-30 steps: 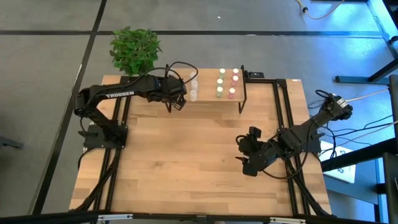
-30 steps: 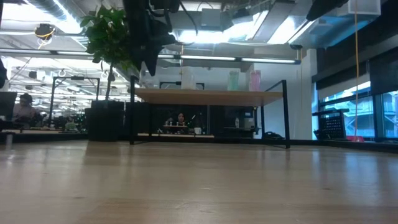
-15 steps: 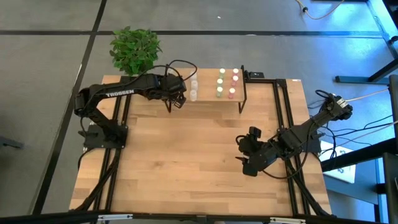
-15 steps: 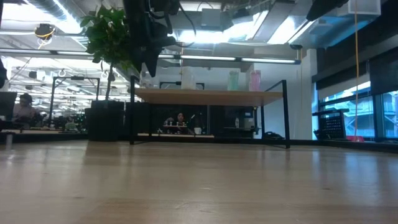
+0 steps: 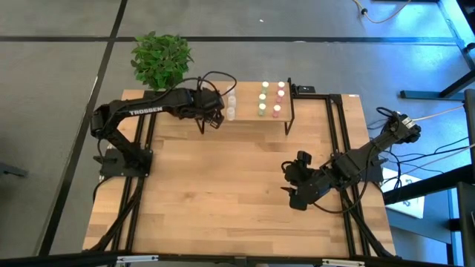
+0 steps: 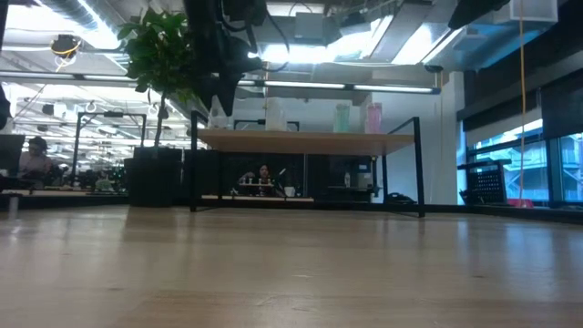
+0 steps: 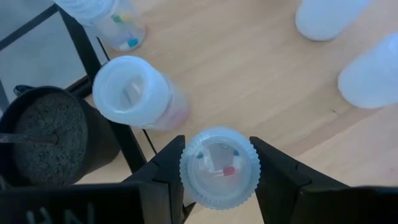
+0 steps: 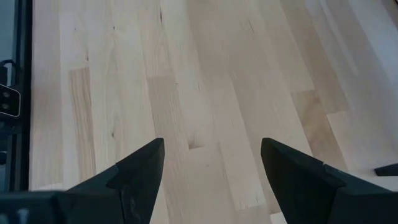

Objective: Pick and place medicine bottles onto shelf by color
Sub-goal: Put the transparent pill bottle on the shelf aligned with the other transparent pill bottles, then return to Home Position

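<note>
The shelf point(image 5: 249, 105), a light-wood board on a black frame, stands at the table's far edge. On it stand white-capped bottles point(image 5: 231, 106), some of them green and some pink. My left gripper point(image 5: 211, 121) is at the shelf's left end, shut on a whitish medicine bottle point(image 7: 219, 167) with a pale cap. In the low view that bottle point(image 6: 217, 111) shows just over the shelf board point(image 6: 305, 139). My right gripper point(image 5: 291, 187) hangs open over the table's right half, with nothing between its fingers point(image 8: 140, 171). My left gripper pinches the bottle between its two fingers point(image 7: 163, 171), on opposite sides of the body just under the cap point(image 7: 186, 163). The fingers slant down from the table's left side. The bottle stands upright. I cannot tell whether its base rests on the shelf board.
A potted green plant point(image 5: 160, 59) stands beyond the table's far left corner, close to the left arm. Black frame rails point(image 5: 338, 141) run along both table sides. The wide wooden tabletop point(image 5: 223, 185) lies between the two arms.
My left gripper, still shut on its bottle, has edged slightly toward the table's right edge at the shelf's left end. The bottle now shows more plainly beneath it in the low view.
</note>
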`<state>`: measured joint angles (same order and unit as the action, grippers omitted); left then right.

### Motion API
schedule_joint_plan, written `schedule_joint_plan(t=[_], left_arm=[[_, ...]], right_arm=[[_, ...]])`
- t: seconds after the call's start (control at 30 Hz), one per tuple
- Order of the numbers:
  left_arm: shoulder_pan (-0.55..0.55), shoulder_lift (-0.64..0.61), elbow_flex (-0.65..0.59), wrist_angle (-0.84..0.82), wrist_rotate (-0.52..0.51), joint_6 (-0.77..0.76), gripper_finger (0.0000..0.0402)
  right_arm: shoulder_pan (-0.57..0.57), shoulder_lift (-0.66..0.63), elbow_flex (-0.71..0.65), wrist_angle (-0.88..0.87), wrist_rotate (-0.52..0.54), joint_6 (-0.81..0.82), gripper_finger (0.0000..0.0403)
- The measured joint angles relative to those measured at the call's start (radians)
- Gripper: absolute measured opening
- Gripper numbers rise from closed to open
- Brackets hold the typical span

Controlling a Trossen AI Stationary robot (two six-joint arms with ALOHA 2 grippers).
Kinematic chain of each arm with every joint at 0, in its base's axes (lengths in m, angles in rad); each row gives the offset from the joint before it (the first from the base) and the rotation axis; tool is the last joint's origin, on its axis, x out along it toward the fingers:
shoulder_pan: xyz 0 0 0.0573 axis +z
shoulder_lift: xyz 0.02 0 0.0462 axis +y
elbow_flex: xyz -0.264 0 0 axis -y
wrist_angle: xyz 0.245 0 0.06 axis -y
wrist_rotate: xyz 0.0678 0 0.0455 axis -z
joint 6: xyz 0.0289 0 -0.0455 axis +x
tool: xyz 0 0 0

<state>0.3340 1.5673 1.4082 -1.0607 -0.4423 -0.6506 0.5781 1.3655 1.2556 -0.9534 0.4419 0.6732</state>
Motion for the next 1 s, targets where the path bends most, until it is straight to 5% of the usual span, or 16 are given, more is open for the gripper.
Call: schedule_joint_plan(t=[0.67, 1.0], left_arm=[[0.013, 0.000, 0.000, -0.008, -0.014, -0.025, 0.0199], [0.013, 0.000, 0.001, -0.024, -0.037, -0.047, 0.0291]], right_arm=[[0.000, 0.000, 0.000, 0.003, 0.000, 0.000, 0.0271], [0.000, 0.000, 0.000, 0.003, 0.000, 0.000, 0.0271]])
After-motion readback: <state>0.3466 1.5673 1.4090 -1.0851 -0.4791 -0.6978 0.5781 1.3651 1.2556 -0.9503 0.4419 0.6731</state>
